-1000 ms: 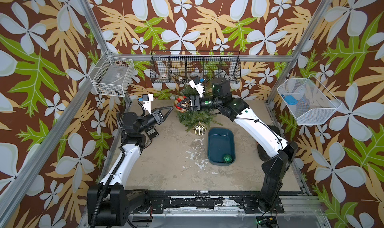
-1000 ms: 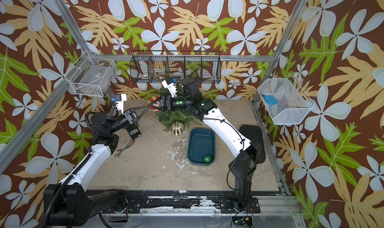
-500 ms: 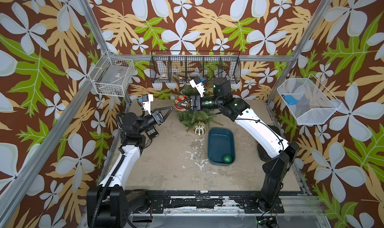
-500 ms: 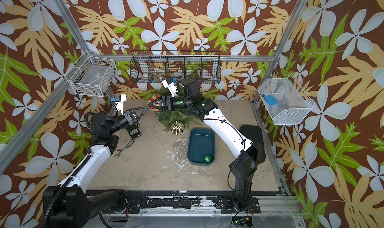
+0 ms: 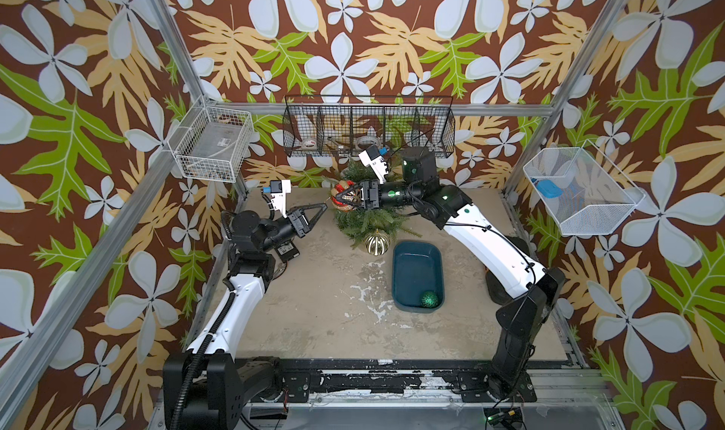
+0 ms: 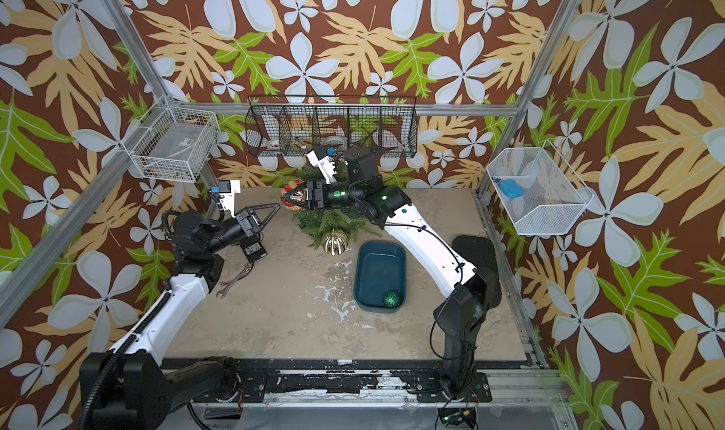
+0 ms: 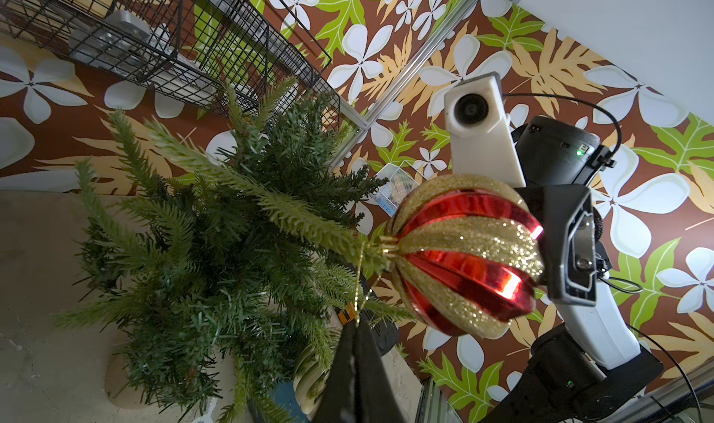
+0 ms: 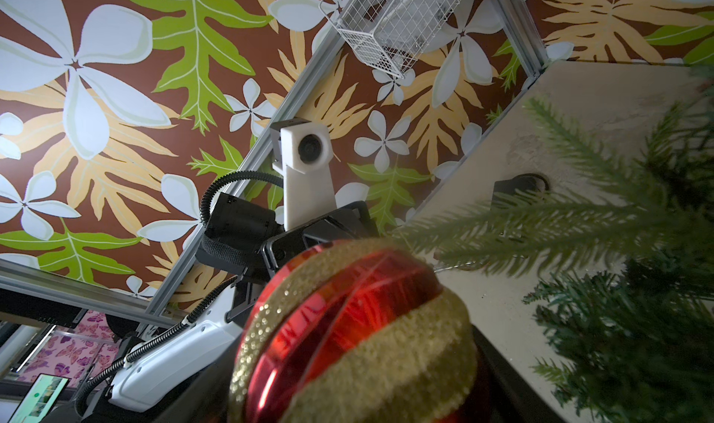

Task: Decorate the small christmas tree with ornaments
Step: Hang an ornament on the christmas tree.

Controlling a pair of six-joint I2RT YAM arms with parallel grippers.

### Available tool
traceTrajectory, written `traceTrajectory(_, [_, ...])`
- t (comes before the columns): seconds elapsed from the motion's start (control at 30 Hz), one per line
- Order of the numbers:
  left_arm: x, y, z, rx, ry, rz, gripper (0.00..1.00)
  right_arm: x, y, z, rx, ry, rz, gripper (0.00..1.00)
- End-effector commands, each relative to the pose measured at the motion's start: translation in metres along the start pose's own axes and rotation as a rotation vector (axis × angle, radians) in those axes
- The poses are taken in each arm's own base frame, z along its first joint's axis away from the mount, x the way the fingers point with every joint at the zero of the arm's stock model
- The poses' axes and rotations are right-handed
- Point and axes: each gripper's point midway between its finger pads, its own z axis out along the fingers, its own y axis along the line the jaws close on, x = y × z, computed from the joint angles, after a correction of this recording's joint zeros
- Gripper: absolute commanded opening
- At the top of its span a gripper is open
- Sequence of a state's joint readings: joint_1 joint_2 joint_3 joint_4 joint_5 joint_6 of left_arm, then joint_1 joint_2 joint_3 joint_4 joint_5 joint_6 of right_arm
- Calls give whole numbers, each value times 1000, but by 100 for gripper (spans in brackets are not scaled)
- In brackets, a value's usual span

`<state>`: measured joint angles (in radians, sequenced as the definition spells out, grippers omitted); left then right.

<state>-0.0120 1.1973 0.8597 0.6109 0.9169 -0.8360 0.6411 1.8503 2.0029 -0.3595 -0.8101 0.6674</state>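
Left of the tree (image 5: pixel 368 220), I'm clamping the red-and-gold bauble (image 7: pixel 463 255) in the right gripper (image 5: pixel 342 201), left gripper (image 5: pixel 322 209) pinching its string (image 7: pixel 357 286) leftward.

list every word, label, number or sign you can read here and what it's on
Nothing can be read for certain in any view.
Label on the black device: has printed characters, too small to read.
Label on the clear box in the white wire basket: too blurred to read.
Screen in the right wrist view: lit, too blurred to read.
Red-and-gold ornament: no text on it.
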Motion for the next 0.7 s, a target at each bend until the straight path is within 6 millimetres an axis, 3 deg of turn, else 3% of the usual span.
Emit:
traceTrajectory(0.0, [-5,-3,3,9,-8,28,0,-6,0,0,0,-20,-37,64])
traceTrajectory(0.67, [-5,2,15,-5,7,33,0,-8,-9,-7,40,-40,-42,64])
